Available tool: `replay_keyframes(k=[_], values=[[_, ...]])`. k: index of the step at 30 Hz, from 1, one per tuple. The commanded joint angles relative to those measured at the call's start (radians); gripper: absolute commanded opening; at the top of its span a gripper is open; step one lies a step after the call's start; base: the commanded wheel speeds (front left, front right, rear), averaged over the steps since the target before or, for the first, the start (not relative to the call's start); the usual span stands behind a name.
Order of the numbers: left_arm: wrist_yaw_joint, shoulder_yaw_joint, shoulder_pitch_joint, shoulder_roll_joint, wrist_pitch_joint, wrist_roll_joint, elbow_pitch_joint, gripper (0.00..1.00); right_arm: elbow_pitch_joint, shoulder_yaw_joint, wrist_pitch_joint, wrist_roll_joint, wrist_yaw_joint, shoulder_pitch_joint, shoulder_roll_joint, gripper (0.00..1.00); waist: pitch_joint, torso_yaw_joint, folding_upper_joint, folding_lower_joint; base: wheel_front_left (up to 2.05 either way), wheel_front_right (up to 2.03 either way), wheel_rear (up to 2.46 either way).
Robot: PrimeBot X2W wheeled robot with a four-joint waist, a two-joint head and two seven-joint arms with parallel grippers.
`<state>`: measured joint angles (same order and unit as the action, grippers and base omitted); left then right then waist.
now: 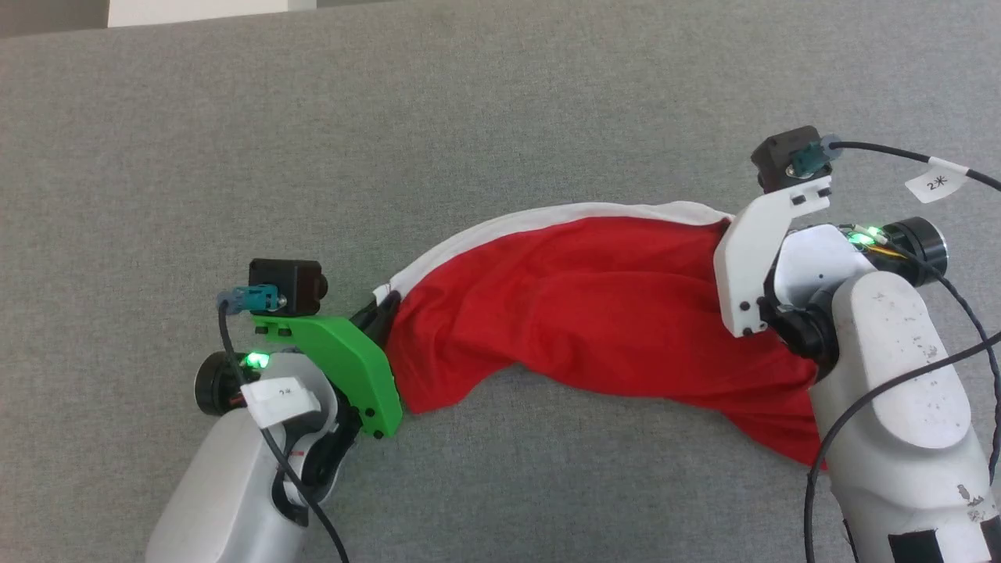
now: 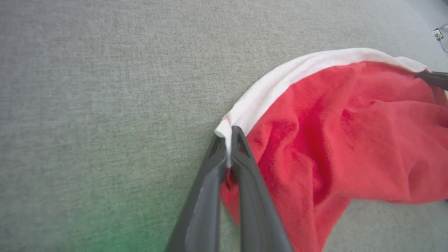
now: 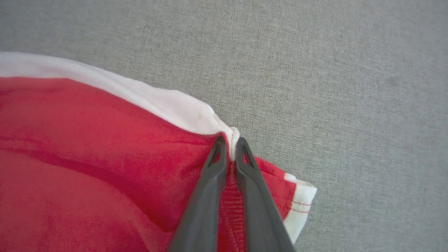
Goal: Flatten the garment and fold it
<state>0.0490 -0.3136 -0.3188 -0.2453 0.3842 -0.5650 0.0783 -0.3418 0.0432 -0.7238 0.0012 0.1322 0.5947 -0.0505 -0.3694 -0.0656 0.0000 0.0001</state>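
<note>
Grey woven fabric surf. [image 1: 500, 94], pale strip [image 1: 195, 9] at far edge

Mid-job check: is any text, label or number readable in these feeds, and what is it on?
"2*" (a 2, then a star-like mark): on the white right cable tag, head view.
Too blurred to read: dark marks on the white left cable tag.
No lettering that I can see on the garment.

I count one red garment [image 1: 594, 313], held between my jaws. I count two grippers: the left gripper [image 2: 229, 134] and the right gripper [image 3: 231, 143]. One grey surface [image 1: 469, 117] lies under the jaws.
</note>
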Motion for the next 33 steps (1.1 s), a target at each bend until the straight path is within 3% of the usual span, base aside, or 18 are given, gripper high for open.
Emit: replay_keyframes(k=[1, 7, 14, 20, 25, 33], values=[[-0.006, -0.003, 0.006, 0.006, -0.01, -0.008, 0.003, 0.0, 0.0, 0.007, 0.014, 0.008, -0.002, 0.016, -0.001, 0.0, 0.008, -0.001, 0.0, -0.0001, 0.0, 0.0, 0.0], [-0.027, 0.032, -0.047, 0.009, -0.032, -0.048, -0.021, 0.0, 0.04, 0.001, 0.021, 0.082, -0.002, 0.061, -0.004, 0.0, 0.028, 0.005, 0.0, -0.0001, 0.0, 0.0, 0.0], [-0.051, 0.105, -0.307, -0.096, 0.019, -0.034, 0.002, 0.0, 0.064, -0.105, -0.053, 0.227, -0.002, 0.284, -0.001, 0.0, -0.002, 0.015, 0.0, -0.0001, 0.0, 0.0, 0.0], [-0.079, 0.128, -0.624, -0.169, 0.039, 0.018, 0.133, 0.0, 0.005, -0.135, -0.054, 0.306, -0.002, 0.544, 0.0, 0.0, -0.045, 0.025, 0.0, -0.0001, 0.0, 0.0, 0.0], [-0.072, 0.152, -0.847, -0.182, 0.026, 0.034, 0.248, 0.0, -0.121, -0.152, 0.076, 0.367, -0.002, 0.756, 0.0, 0.0, -0.068, 0.023, 0.0, -0.0001, 0.0, 0.0, 0.0], [-0.058, 0.172, -1.065, -0.202, -0.122, 0.094, 0.321, 0.0, -0.335, -0.095, 0.378, 0.409, -0.002, 1.003, 0.0, 0.0, -0.097, 0.028, 0.0, -0.0001, 0.0, 0.0, 0.0]])
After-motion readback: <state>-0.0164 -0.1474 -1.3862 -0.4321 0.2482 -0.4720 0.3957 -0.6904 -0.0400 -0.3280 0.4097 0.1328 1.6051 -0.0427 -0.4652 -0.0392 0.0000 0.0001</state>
